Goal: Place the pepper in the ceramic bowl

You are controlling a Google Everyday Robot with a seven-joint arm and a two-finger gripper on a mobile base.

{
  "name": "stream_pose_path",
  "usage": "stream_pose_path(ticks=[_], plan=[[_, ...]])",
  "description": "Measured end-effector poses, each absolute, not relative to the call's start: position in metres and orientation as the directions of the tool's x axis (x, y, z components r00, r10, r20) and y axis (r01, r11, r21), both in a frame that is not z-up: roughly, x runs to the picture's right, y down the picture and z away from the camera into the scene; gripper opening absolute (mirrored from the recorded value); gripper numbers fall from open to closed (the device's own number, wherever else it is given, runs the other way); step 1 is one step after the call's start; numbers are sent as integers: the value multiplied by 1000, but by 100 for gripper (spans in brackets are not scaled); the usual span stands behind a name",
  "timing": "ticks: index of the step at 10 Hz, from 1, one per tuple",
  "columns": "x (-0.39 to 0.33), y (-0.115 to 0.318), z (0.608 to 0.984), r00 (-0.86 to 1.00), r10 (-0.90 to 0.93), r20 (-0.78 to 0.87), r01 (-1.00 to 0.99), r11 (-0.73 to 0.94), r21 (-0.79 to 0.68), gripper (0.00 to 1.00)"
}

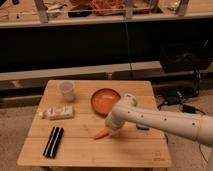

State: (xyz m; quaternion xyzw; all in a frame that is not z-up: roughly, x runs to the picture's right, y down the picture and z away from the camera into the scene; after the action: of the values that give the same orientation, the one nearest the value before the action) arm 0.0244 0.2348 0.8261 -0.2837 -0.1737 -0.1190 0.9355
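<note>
The pepper [102, 133] is a small orange tapered vegetable lying on the wooden table [85, 150], just in front of the bowl. The ceramic bowl [105, 101] is round, shallow and orange-red, standing at the table's middle back. My gripper [111, 127] comes in from the right on a white arm [165, 120] and sits right at the pepper's right end, over it. The fingertips are hidden by the wrist and the pepper.
A pale translucent cup [67, 90] stands at the back left. A flat pale packet [57, 112] lies at the left. A black-and-white striped object [53, 141] lies at the front left. A small dark item [142, 127] lies behind my arm. Shelving stands behind the table.
</note>
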Motion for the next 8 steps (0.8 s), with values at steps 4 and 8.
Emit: stream_pose_path(ticks=[4,8], plan=[[22,204,833,913,-126,387,313,824,-472,1],[24,186,840,922,-115,370,290,837,-463,1]])
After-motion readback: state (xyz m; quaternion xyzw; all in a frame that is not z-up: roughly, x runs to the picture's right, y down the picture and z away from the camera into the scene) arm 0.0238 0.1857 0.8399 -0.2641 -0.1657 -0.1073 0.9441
